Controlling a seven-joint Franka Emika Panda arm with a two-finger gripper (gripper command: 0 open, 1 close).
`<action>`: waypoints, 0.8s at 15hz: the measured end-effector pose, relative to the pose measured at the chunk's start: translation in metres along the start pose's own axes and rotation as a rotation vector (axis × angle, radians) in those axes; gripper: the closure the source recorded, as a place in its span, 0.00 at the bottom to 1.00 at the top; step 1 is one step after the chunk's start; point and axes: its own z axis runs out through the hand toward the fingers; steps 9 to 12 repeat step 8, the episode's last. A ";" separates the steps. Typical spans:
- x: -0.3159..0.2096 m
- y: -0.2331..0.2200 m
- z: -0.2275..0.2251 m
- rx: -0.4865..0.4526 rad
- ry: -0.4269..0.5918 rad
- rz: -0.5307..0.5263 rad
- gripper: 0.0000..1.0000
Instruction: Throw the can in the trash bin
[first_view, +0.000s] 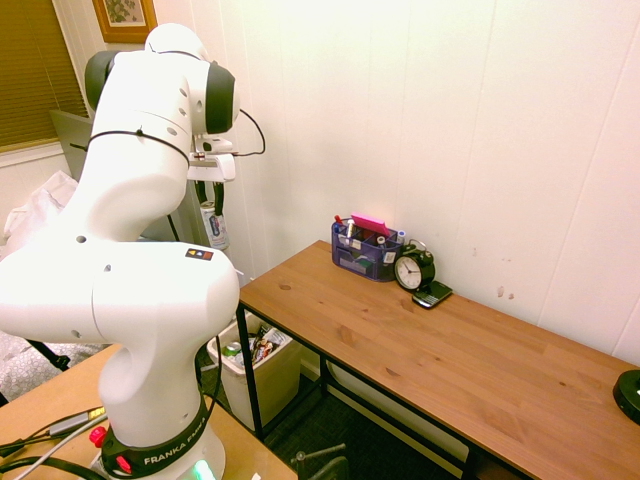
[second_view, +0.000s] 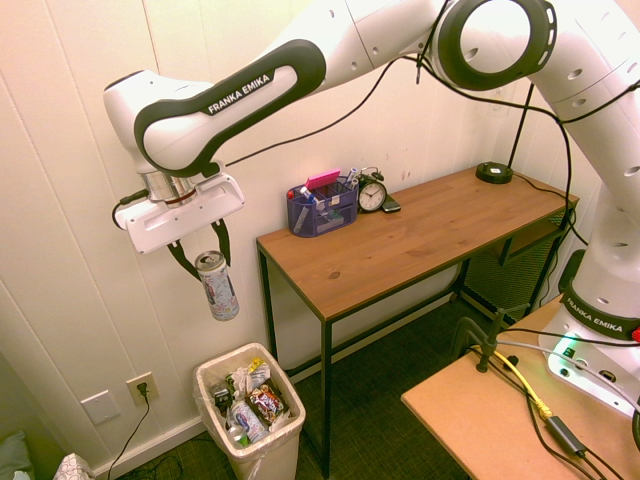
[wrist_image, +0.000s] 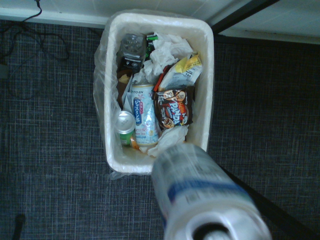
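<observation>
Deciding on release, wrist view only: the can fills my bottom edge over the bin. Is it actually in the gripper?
Observer: Yes. The second exterior view shows the gripper pinching the can at its top end; it hangs tilted.
Operator: Height over the bin?
Observer: Clear air gap. The can's bottom is well above the rim of the trash bin, not inside it.
Operator: Anything close by?
Observer: The desk stands beside the bin; the can hangs clear of its edge.

White Franka arm stretched out, wrist bent down, black two-finger gripper (second_view: 201, 262) pointing toward 6 o'clock, fingers closed on the can.
</observation>
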 end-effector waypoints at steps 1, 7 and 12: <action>0.007 -0.002 0.004 -0.003 -0.001 0.011 0.00; 0.095 0.004 0.013 0.072 -0.064 0.124 0.00; 0.138 0.016 0.013 0.094 -0.093 0.162 0.00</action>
